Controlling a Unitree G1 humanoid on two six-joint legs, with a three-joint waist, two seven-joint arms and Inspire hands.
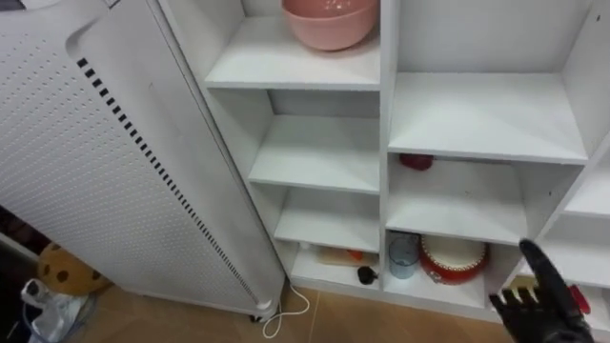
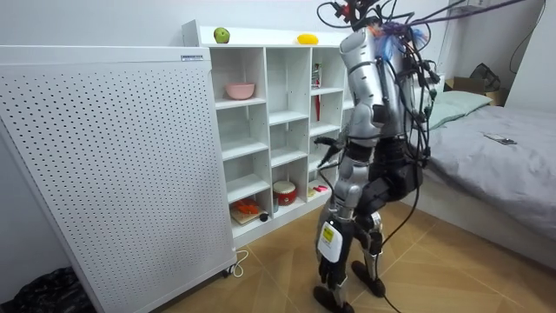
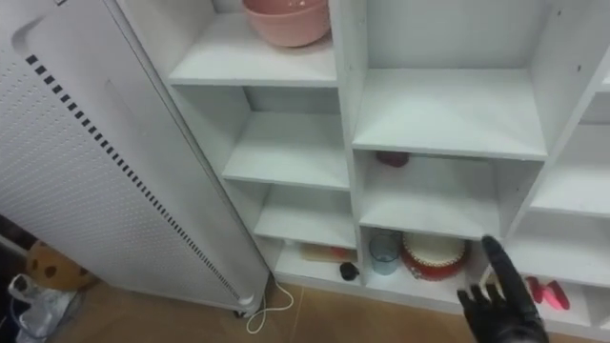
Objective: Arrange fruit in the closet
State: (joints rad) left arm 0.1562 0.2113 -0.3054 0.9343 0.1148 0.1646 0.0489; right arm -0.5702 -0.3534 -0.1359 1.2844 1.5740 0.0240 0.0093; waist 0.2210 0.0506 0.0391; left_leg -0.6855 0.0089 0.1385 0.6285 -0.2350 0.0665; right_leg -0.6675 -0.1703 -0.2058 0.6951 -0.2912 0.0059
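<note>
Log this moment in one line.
left hand: open, empty, before closet | green apple, yellow fruit: on closet top | pink bowl: inside closet

Count log: closet [image 2: 265, 104] ×1, white, open-fronted. Fruit on its top ×2, namely green apple [image 2: 221, 35] ×1 and yellow fruit [image 2: 307, 38] ×1.
On the shelves: pink bowl [image 1: 329, 21] ×1; clear blue cup [image 1: 402, 255] ×1; round red-rimmed container [image 1: 454, 259] ×1; flat board [image 1: 329, 255] ×1, one orange piece on it; small dark object [image 1: 367, 275] ×1 – kind not legible; red item [image 1: 416, 161] ×1, mostly hidden behind a shelf edge.
Around the closet: perforated white panel [image 1: 86, 162] ×1; white cable [image 1: 286, 314] ×1 on the floor; bed [image 2: 495, 156] ×1.
In the eye views – left robot hand [image 1: 543, 300] ×1
</note>
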